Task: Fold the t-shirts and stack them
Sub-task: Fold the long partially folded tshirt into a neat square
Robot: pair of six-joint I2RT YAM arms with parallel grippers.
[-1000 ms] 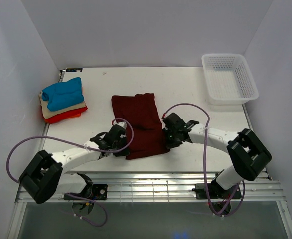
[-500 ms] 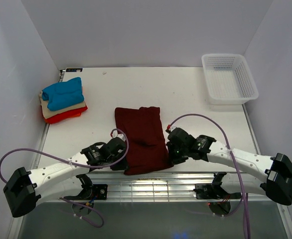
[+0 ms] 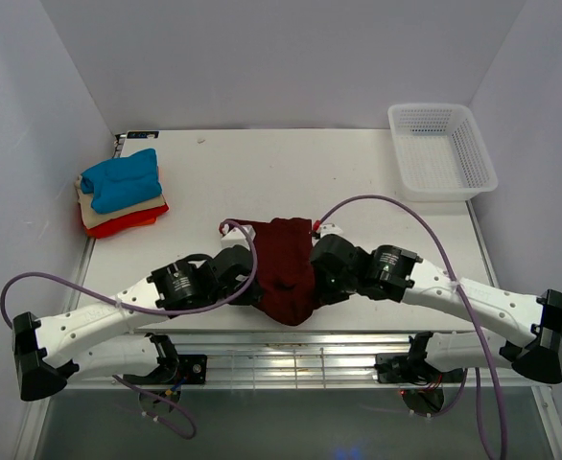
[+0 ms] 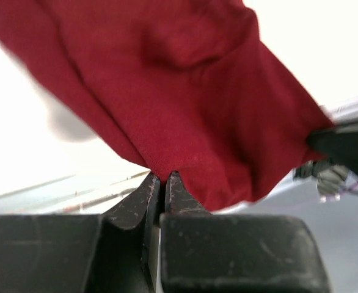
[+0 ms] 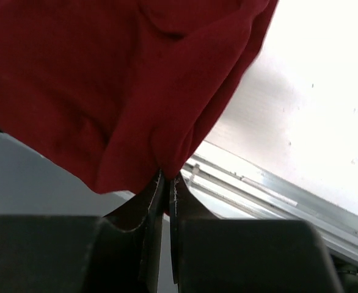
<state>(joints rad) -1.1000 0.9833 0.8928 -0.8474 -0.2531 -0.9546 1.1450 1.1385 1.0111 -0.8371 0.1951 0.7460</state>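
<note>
Risk of dropping the maroon shirt (image 3: 286,273), pinched only by a thin edge in each claw, or of dragging its sagging middle off the near tabletop (image 3: 358,172) edge. Held bunched, near centre, between left claw (image 4: 164,178) and right claw (image 5: 167,177), with both clamped on cloth and arms raised and reaching inward.

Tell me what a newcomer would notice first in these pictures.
The dark maroon t-shirt stands out, bunched at the near middle of the table, with the left jaws and the right jaws each pinched shut on its edge. At the far left lies a folded stack with a bright blue t-shirt on top, and a white mesh basket sits at the far right corner.
</note>
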